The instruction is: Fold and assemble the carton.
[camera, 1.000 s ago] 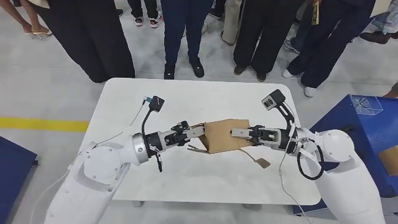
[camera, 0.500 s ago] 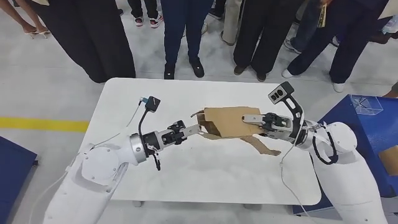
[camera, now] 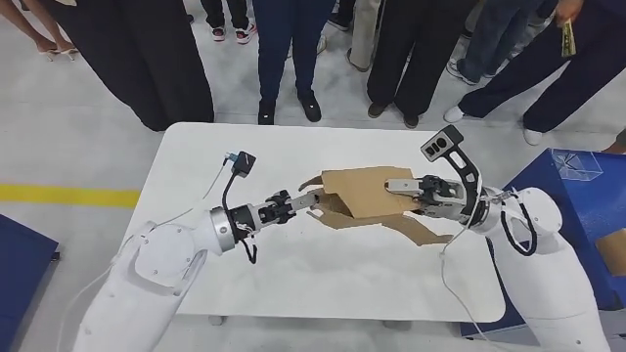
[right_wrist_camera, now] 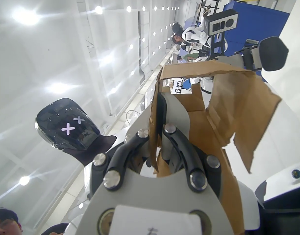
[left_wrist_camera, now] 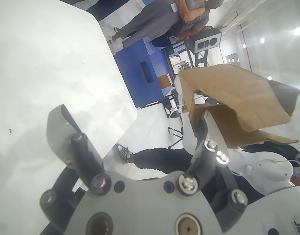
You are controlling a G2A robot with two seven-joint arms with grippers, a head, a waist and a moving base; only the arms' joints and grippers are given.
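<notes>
A brown cardboard carton (camera: 364, 192) hangs above the middle of the white table (camera: 293, 156), partly opened, with loose flaps (camera: 423, 231) drooping under it. My right gripper (camera: 396, 187) is shut on one wall of the carton (right_wrist_camera: 228, 103); in the right wrist view the cardboard edge is pinched inside the right gripper (right_wrist_camera: 157, 99). My left gripper (camera: 315, 201) is at the carton's other end, open. In the left wrist view the left gripper (left_wrist_camera: 132, 114) is spread wide, and one finger (left_wrist_camera: 210, 128) lies against the carton's (left_wrist_camera: 233, 99) open end.
Several people stand along the table's far edge. A blue cabinet (camera: 577, 205) with a clear box (camera: 575, 162) on it stands beside the table on the right arm's side. Bare tabletop lies on both sides of the carton and in front of it.
The right gripper has lifted the carton a little higher. Its flaps now hang down. The left gripper has followed its end.
</notes>
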